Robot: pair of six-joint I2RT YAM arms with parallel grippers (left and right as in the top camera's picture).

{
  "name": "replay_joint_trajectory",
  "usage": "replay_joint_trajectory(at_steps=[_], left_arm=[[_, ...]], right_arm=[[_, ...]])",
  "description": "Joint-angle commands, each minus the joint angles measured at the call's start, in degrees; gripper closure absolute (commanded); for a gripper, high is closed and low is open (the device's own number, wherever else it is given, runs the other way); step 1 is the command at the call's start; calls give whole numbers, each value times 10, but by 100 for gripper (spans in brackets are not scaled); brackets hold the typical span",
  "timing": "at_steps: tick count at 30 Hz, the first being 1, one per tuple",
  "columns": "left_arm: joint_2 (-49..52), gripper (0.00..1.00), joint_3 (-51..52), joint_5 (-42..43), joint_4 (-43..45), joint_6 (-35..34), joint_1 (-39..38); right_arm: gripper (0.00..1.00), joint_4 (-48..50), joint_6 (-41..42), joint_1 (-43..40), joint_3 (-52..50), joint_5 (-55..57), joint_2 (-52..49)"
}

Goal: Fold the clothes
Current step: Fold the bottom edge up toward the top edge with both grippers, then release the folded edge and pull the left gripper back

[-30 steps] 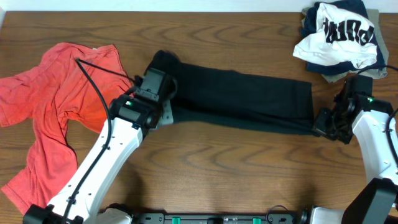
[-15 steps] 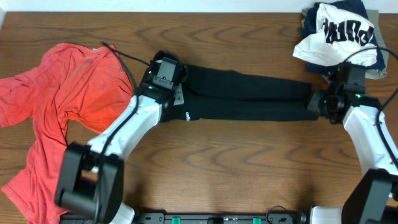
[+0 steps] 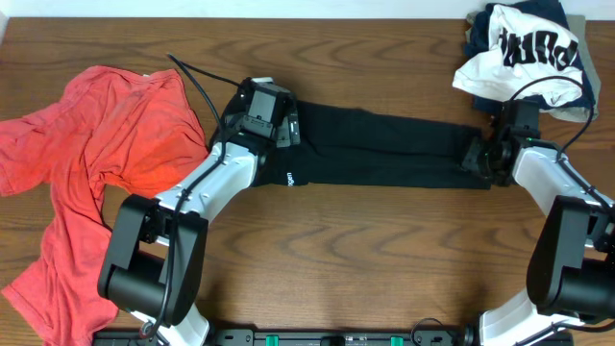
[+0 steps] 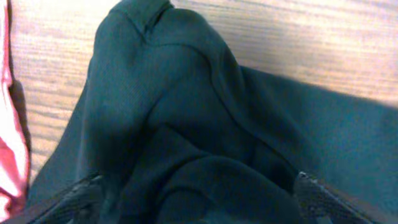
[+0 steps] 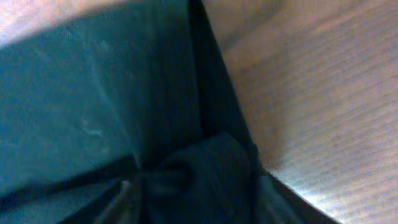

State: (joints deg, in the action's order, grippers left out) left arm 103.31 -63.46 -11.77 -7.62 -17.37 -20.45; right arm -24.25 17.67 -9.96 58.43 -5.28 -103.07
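Note:
The black T-shirt [image 3: 384, 154] lies across the middle of the table as a long narrow strip, its small white logo [image 3: 289, 178] at the left front. My left gripper [image 3: 284, 129] sits over its left end, wide open, with bunched black cloth [image 4: 186, 112] under and between the fingers [image 4: 81, 194]. At the right end my right gripper [image 3: 477, 156] is open, and a fold of black cloth [image 5: 205, 174] lies between its fingers [image 5: 124, 199]. The coral-red T-shirt [image 3: 96, 163] is spread crumpled at the far left, and its edge [image 4: 9, 162] shows in the left wrist view.
A heap of white and navy garments [image 3: 524, 53] sits in the back right corner, just behind the right arm. A black cable [image 3: 202, 86] arches over the red shirt's edge. Bare wooden table [image 3: 365, 250] runs in front of the strip.
Both arms carried the black shirt's front edge toward the back, which narrowed the strip. Both grippers, shut on cloth before, have opened.

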Motion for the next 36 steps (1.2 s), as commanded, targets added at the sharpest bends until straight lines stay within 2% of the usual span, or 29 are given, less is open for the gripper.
replay_joint_trajectory(at_steps=[1, 3, 9, 15, 20, 27, 36], left_arm=[[-2, 2, -35, 19, -27, 28, 17], [-4, 2, -66, 26, -70, 28, 28], [-11, 2, -183, 28, -222, 30, 60], [-12, 2, -240, 27, -297, 100, 96], [-11, 2, -240, 28, -322, 101, 129], [-11, 2, -240, 27, -344, 101, 142], [-11, 2, -240, 28, -344, 101, 142]], right_arm=[[33, 2, -12, -26, 6, -39, 7], [22, 2, -33, -41, 6, -62, 13], [1, -5, -116, -74, 6, -132, 17], [1, -1, -172, -70, -5, -116, 17], [1, 42, -187, -55, -27, -115, 10], [18, 115, -195, -40, -73, -115, 4], [37, 141, -178, -6, -111, -74, -2]])
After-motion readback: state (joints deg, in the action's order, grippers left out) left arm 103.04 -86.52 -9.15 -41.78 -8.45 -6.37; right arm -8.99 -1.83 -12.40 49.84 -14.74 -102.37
